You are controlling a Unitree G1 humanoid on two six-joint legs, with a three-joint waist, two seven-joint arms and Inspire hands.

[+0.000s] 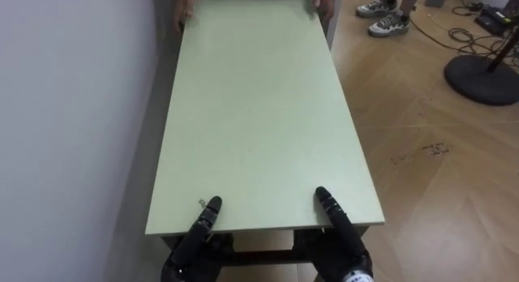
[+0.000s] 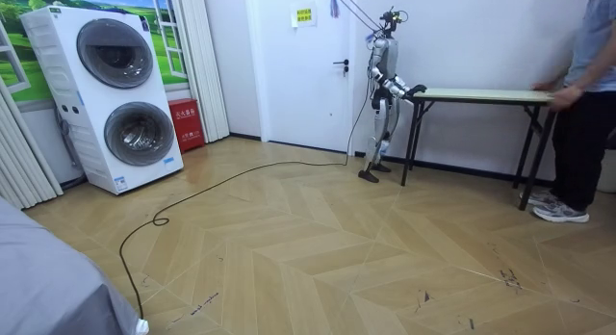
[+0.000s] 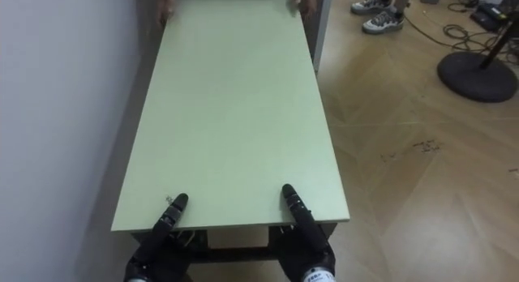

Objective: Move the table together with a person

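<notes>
The long pale green rectangular table (image 1: 259, 112) on dark metal legs stands lengthwise just beside a white wall (image 1: 73, 112); the robot is at its near short end and a person (image 2: 587, 94) is at the far one. The robot's left hand (image 1: 199, 232) and right hand (image 1: 340, 227) meet the near edge well apart from each other. Part of each hand lies on the top and the rest sits below the rim; whether either truly clasps the board cannot be told from here. The person's hands (image 1: 185, 14) hold the two far corners.

As a judgement, the hold is near its end: both parties are placed at their ends, and the robot is about to let go of the table. In the room view the legs seem to rest on the wooden floor (image 2: 318, 248), though that is too small to be sure.

The eye views give the hands on the rim, grey trainers (image 1: 388, 23) and a round black stand base (image 1: 482, 78) out on the robot's right; the room view adds the robot standing upright at the table end, stacked white washing machines (image 2: 120, 94) well apart from the table and a white door just behind the robot.
</notes>
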